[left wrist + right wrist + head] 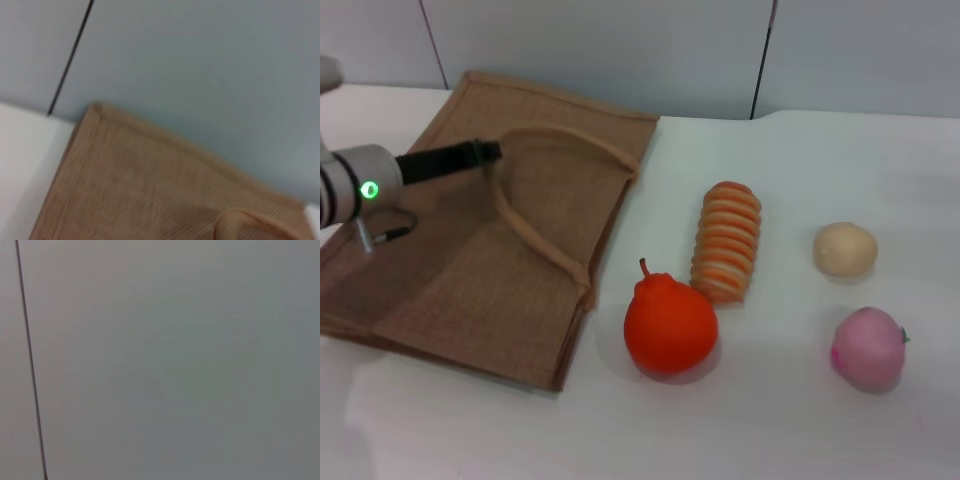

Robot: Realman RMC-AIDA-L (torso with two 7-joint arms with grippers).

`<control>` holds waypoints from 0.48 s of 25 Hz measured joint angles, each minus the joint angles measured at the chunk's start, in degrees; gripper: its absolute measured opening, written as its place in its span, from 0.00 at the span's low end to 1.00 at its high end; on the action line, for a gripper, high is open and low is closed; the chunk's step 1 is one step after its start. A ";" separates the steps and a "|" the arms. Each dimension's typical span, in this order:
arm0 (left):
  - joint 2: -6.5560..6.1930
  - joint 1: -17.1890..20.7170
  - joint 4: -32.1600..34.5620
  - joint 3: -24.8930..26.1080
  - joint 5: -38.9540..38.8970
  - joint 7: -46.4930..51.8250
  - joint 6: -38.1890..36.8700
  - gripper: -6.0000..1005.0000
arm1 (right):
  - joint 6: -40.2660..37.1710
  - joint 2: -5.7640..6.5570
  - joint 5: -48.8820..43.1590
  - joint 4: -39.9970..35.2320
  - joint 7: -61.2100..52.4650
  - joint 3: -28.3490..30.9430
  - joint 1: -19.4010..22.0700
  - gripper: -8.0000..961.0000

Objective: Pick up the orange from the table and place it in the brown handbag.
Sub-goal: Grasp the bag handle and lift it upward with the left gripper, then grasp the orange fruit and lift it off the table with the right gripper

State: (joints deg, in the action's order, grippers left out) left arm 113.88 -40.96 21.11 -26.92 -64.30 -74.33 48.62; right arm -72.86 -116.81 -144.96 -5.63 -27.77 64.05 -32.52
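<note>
The orange, bright orange-red with a short dark stem, stands on the white table just right of the brown handbag. The handbag lies flat at the left. My left gripper reaches in from the left over the bag, its black fingers closed on the middle bend of the rope handle, which arches up off the bag. The left wrist view shows the bag's woven cloth and a bit of handle. The right gripper is out of view; its wrist view shows only grey wall.
An orange-and-cream striped roll lies just behind and right of the orange. A beige ball and a pink peach-like ball sit farther right. A grey panelled wall closes the back of the table.
</note>
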 joint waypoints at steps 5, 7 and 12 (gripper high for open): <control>-0.05 3.99 2.83 0.02 -10.00 -4.22 7.34 0.13 | -0.01 0.00 -0.75 0.04 0.00 -0.34 0.00 0.84; 0.02 5.52 3.02 0.02 -14.74 -6.87 10.19 0.13 | -0.05 0.00 -1.09 0.06 0.00 -0.55 0.00 0.84; -0.20 8.11 2.83 0.02 -22.07 -11.32 16.02 0.13 | -1.60 0.37 -6.06 0.10 0.00 -3.66 -0.51 0.84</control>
State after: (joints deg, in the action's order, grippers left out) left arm 113.68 -32.85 23.94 -26.89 -86.37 -85.65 64.65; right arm -74.46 -116.43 -151.02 -5.53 -27.77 60.40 -33.03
